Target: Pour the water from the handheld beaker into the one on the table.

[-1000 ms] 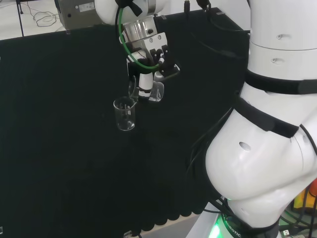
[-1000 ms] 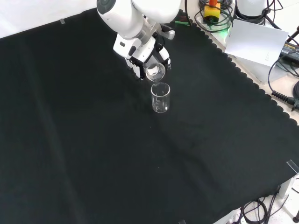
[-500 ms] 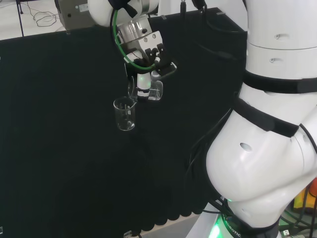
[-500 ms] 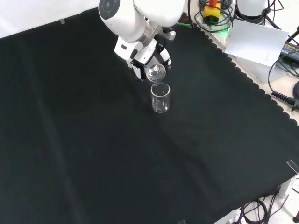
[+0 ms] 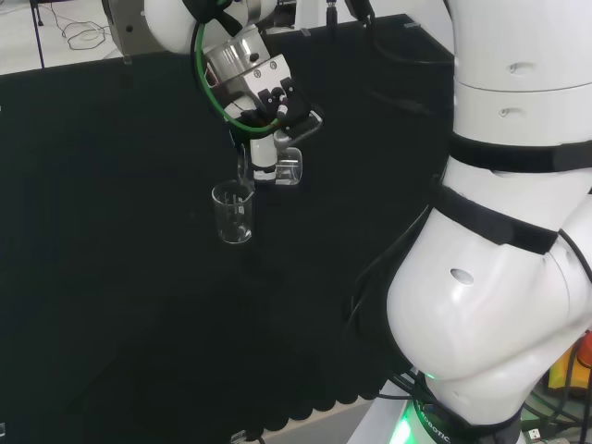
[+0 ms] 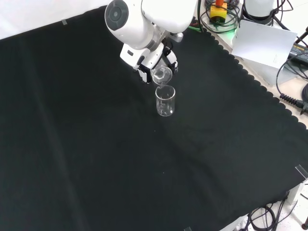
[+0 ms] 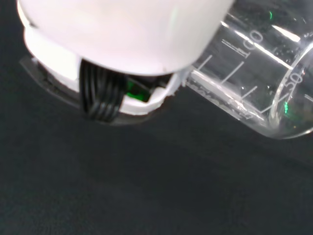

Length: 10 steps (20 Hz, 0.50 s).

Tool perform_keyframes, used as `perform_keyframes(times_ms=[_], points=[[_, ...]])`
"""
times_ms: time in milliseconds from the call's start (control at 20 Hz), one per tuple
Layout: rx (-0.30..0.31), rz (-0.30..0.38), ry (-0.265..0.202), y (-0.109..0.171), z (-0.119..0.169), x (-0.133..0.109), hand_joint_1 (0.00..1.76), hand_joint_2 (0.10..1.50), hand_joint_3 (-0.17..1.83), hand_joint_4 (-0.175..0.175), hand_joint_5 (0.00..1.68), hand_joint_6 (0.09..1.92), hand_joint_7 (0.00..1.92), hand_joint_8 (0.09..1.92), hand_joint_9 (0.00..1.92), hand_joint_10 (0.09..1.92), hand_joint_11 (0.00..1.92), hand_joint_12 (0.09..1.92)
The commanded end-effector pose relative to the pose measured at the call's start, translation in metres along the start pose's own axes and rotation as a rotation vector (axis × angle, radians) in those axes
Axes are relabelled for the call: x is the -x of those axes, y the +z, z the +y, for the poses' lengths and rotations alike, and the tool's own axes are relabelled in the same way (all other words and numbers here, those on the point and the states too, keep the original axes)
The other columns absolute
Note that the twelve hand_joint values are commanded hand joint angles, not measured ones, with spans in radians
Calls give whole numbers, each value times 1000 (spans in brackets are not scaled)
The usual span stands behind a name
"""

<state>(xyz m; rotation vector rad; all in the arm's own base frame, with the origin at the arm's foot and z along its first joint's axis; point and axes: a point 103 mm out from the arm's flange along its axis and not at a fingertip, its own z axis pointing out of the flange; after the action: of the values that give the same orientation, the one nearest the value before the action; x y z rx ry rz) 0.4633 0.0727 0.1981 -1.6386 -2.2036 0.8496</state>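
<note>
A clear glass beaker [image 5: 233, 214] [image 6: 165, 100] stands upright on the black cloth. Above it my hand [image 5: 270, 109] [image 6: 151, 61] is shut on a second clear beaker [image 5: 284, 167] [image 6: 161, 74] [image 7: 259, 93], which is tipped far over with its mouth turned toward the standing one's rim. In the wrist view the held beaker lies almost on its side, with printed scale marks showing along its wall. A blurred white part of the hand [image 7: 122, 34] covers the space beside it. I cannot make out water in either beaker.
The arm's big white links [image 5: 504, 231] rise at the head view's right. Beyond the cloth's scalloped edge [image 6: 250, 77] in the front view lie cables and a white sheet [image 6: 262, 45]. Bare black cloth [image 6: 120, 163] spreads in front of the beakers.
The hand has rolled further, tipping the held beaker more steeply over the standing one. In the head view the wrist has swung a little left. The standing beaker has stayed put.
</note>
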Motion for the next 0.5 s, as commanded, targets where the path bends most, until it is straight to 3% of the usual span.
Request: perform_keyframes(times_ms=[50,500], points=[[-29,-28,17,-3,0,-3,1319,585,781,-175,1251,737,1309,706,1522,731,1155,728],[-54,-58,26,-4,0,-8,1319,585,782,-175,1250,739,1308,708,1524,729,1154,729]])
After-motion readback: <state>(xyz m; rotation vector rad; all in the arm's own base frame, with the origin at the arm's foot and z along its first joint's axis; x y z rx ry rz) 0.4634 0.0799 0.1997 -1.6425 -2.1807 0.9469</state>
